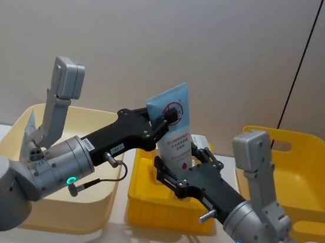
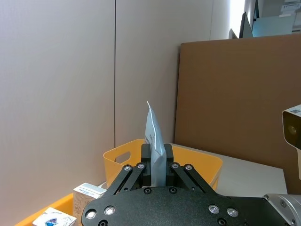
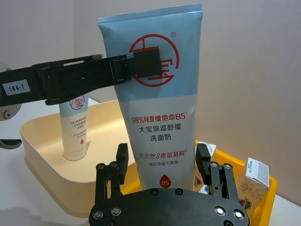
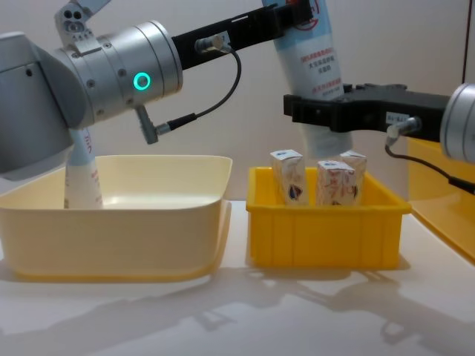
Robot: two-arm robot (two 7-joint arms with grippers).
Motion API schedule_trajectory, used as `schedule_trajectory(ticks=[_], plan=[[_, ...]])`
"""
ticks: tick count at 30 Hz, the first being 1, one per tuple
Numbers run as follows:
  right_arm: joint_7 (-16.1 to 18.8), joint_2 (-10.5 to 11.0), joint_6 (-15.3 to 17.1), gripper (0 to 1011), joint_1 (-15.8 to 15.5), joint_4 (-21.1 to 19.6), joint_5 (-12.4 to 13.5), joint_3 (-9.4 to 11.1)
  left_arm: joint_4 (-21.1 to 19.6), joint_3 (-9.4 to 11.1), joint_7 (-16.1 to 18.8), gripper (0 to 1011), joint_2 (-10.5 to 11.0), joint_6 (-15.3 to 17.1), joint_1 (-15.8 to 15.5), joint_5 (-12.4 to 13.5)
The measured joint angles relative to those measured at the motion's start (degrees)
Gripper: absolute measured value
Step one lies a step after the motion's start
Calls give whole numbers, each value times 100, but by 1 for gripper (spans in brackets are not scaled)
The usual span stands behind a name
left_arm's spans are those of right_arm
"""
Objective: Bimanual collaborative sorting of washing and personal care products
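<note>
1. The squeeze tube (image 1: 174, 123), pale blue above and white below with red lettering, hangs in the air over the small yellow bin (image 4: 323, 230) in the middle of the table. Its cap end points down and its flat crimped end leans a little to the left.
2. The left gripper (image 2: 154, 165) reaches in from the left, and its jaws are clamped on the tube's upper blue part.
3. The right gripper (image 3: 162, 157) comes in from the right lower down. Its jaws stand apart, one on either side of the tube's white lower end, and a narrow gap shows at one finger (image 3: 121, 160).
4. Three white cartons (image 4: 335, 182) stand upright in the small yellow bin.
5. A second tube (image 4: 78, 174) stands in the cream basin (image 4: 111, 222) on the left.
6. A large yellow bin (image 1: 299, 168) sits on the right.
</note>
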Motion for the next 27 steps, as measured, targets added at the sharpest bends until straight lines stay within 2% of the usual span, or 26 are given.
schedule_trajectory(ticks=[5, 12, 19, 27], plan=[[-2, -26, -34, 760, 63, 58, -75, -55, 0, 0, 0, 144, 0, 0, 0, 0], [-3, -48, -53, 673, 111, 106, -136, -101, 0, -1, 1, 145, 0, 0, 0, 0], [-2, -63, -65, 627, 128, 126, -161, -119, 0, 0, 0, 316, 0, 0, 0, 0], [-100, -88, -64, 576, 94, 122, -211, -52, -1, 0, 0, 583, 0, 0, 1, 0]])
